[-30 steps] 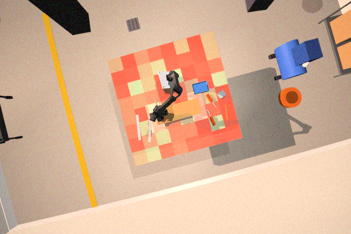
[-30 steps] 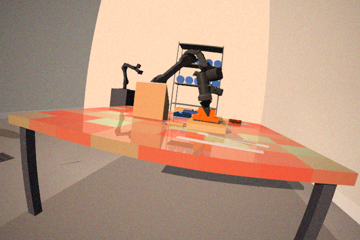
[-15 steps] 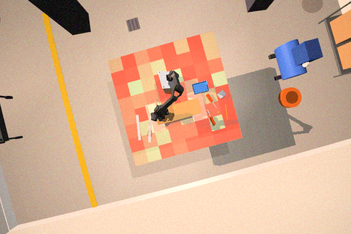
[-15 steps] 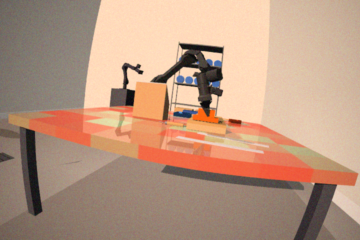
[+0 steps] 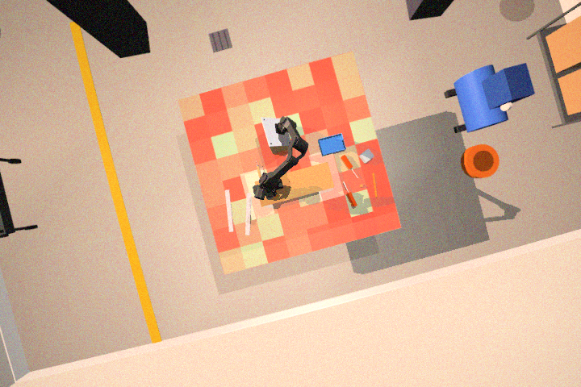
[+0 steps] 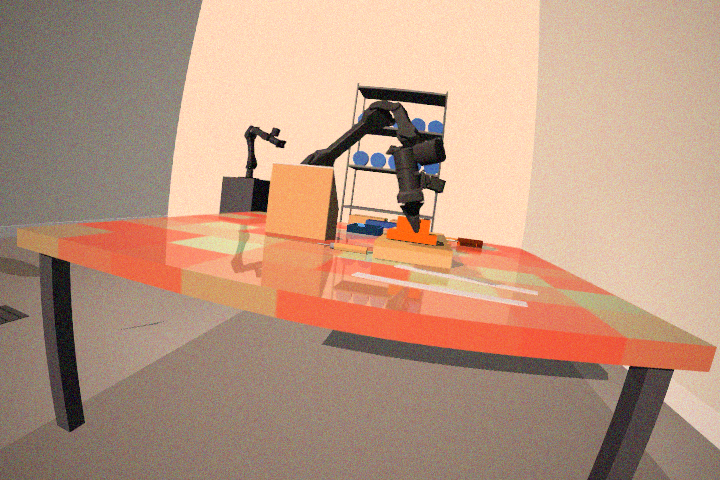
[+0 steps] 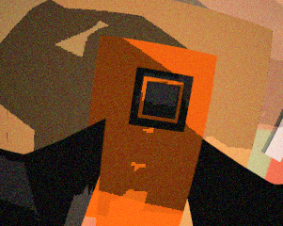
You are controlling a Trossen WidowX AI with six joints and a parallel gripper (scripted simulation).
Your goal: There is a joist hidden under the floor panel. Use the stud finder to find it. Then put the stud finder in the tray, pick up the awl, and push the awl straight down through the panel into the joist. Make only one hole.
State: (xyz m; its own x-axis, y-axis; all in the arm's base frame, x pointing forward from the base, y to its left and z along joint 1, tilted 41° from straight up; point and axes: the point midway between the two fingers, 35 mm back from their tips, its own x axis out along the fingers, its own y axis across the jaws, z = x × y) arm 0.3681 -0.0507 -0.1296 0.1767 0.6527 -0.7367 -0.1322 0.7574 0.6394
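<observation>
Two red-handled tools (image 5: 346,161) (image 5: 349,196), two white strips (image 5: 227,210) (image 5: 248,215) (parallel), one blue tray (image 5: 331,144).

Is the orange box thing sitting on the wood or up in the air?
Sitting on it. The flat orange stud finder rests flat on the tan wooden floor panel, gripped by the black gripper.
</observation>
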